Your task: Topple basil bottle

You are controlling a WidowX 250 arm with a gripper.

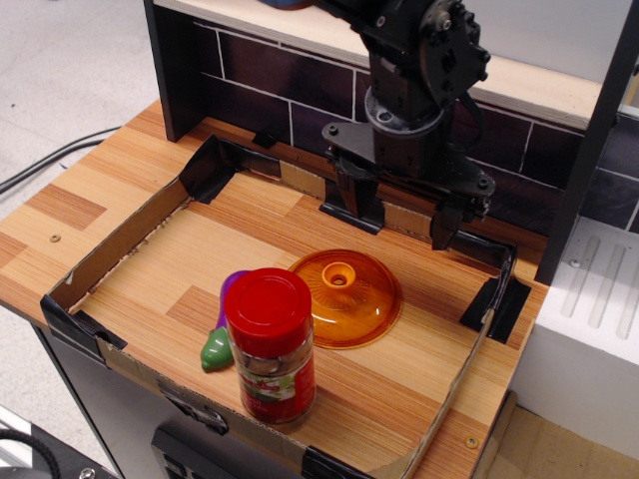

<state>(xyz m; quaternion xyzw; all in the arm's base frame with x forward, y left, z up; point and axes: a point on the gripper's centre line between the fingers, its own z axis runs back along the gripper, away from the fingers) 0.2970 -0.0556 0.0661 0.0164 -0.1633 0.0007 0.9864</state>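
Note:
The basil bottle (271, 344) stands upright near the front edge of the wooden tray area, a clear jar with a wide red lid and a red, white and green label. My gripper (397, 212) hangs at the back, above and behind the orange domed lid (344, 296). Its two black fingers (348, 193) are spread wide apart and hold nothing. It is well away from the bottle, up and to the right of it.
A purple toy eggplant (226, 329) with a green stem lies just left of the bottle, partly behind it. Low cardboard walls (112, 261) with black tape ring the wooden surface. A dark tiled back wall (270, 95) and a black post (589, 150) stand behind.

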